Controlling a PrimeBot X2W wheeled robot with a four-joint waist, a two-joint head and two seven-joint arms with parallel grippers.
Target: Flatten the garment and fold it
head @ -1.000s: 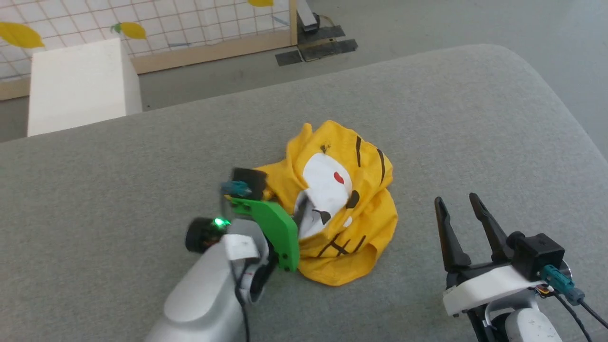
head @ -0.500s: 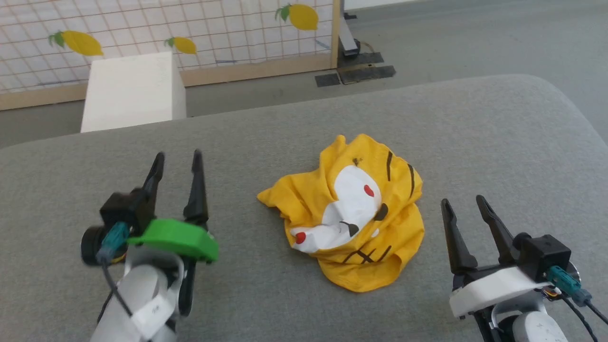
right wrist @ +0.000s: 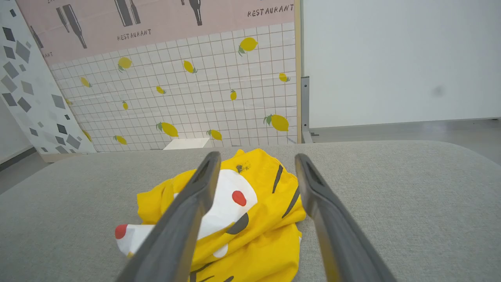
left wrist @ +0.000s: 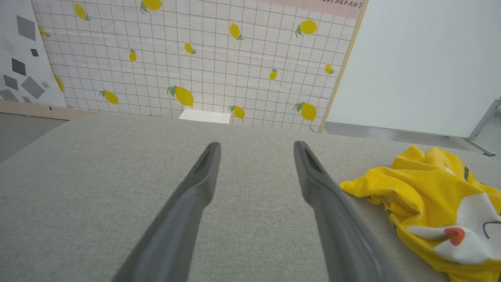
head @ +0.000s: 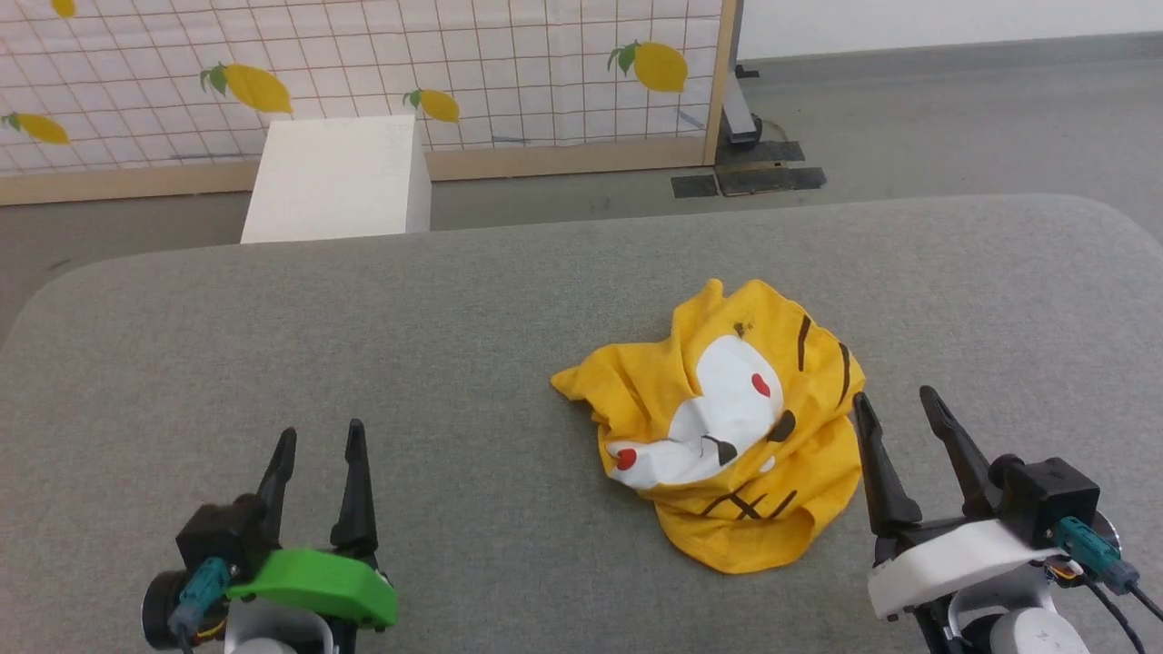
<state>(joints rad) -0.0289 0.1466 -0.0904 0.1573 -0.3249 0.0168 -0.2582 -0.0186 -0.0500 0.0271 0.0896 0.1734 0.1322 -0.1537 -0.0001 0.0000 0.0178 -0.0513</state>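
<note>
Left gripper (head: pixel 316 448) and right gripper (head: pixel 895 411) both spread wide, fingers pointing forward

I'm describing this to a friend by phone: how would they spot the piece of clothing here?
Start at the wide grey cushioned surface before the robot. Right of its middle, beside the right tool, lies a crumpled T-shirt. It is the one bright yellow heap there, printed with a white cartoon face, red dots and black stripes.

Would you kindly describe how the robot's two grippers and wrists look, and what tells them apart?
The left gripper and right gripper each have two long, dark, tapering fingers, a black camera block and a teal cable plug. The left wrist carries a green bracket; the right, a white bracket.
</note>
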